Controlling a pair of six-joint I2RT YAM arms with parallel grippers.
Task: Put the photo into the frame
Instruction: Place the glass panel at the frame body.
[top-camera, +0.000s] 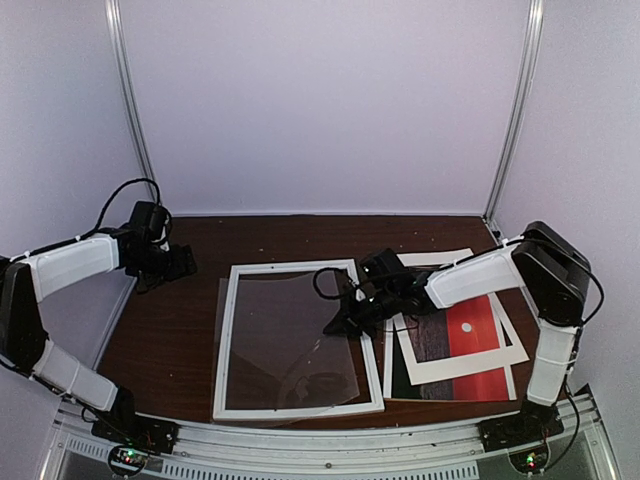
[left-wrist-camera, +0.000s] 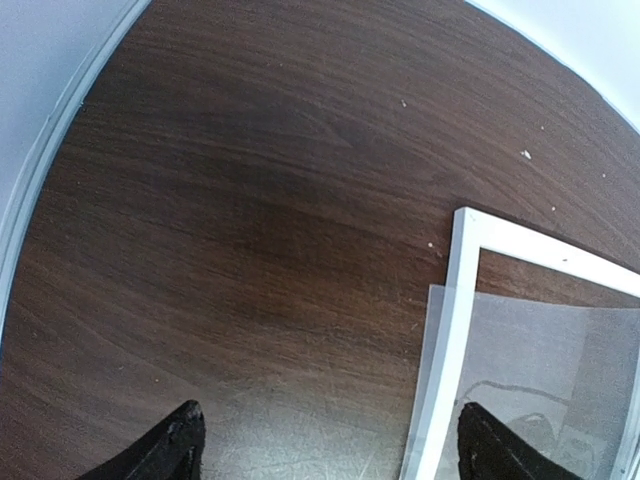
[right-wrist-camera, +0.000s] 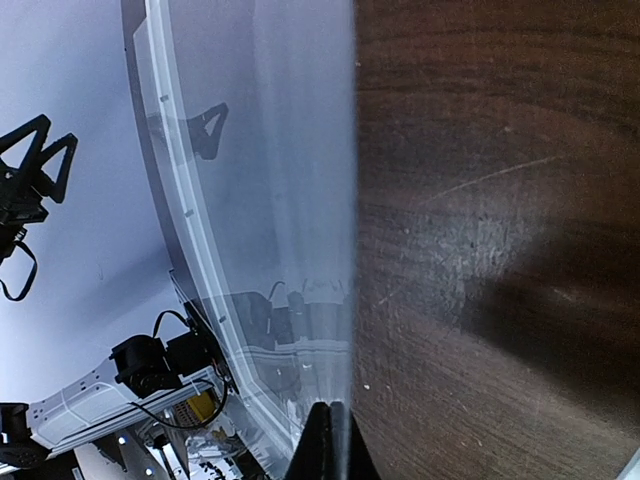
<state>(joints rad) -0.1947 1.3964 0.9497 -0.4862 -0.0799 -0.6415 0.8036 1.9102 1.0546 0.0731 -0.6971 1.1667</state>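
The right claw (top-camera: 343, 318) is clamping the clear sheet (top-camera: 290, 335) by its edge over the frame (top-camera: 228, 340). The slick sheet may be slipping free or dragging the frame askew. The left claw (top-camera: 172, 264) is hanging with its fingers apart. The photo (top-camera: 470, 340) is lying under a mat (top-camera: 450, 372) at the right of the dark wooden surface (top-camera: 160, 330), with pale walls (top-camera: 320, 100) enclosing it.

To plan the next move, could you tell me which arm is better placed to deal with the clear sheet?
Probably right: the right hand is shut on the sheet's edge over the frame. The left hand is open, off past the frame's corner.
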